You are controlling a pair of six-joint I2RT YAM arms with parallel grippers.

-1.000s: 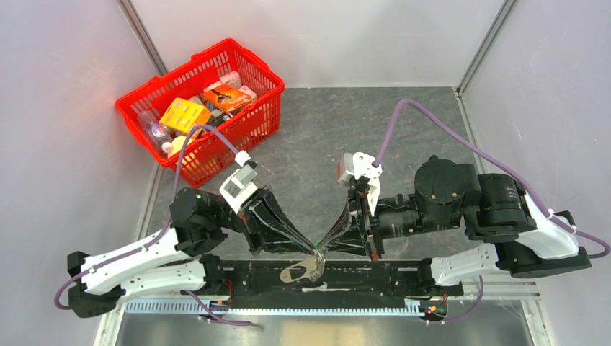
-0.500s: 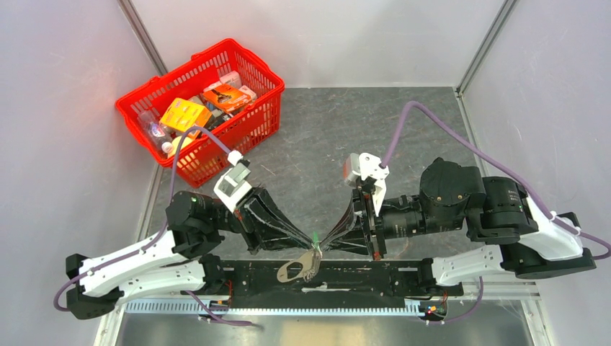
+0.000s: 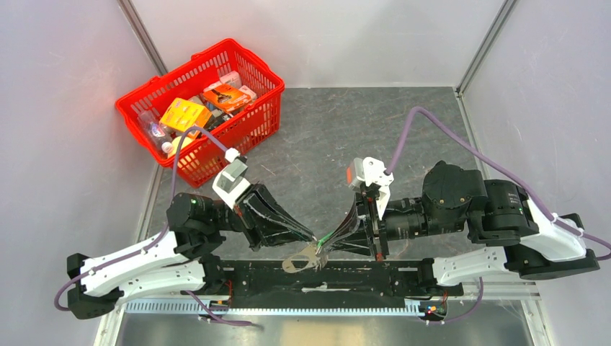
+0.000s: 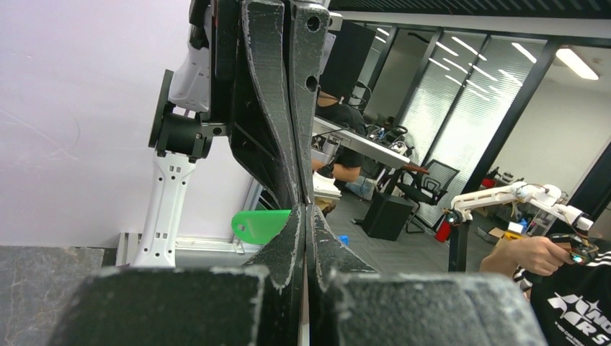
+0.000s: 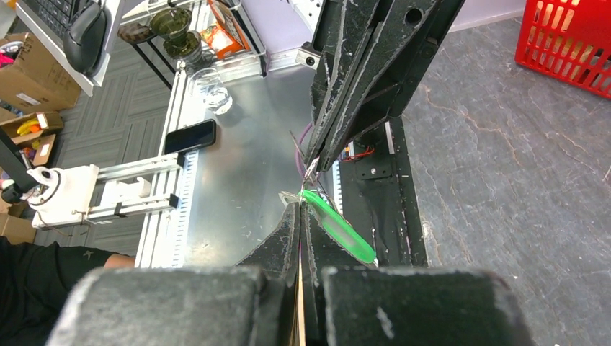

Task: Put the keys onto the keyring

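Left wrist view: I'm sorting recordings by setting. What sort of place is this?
Probably a robotics lab inside an office. Past the fingers there are glass partition walls, an office chair, and another white robot arm.

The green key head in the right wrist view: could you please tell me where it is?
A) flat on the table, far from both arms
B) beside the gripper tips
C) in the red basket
B: the green key head lies alongside the tips of the right gripper.
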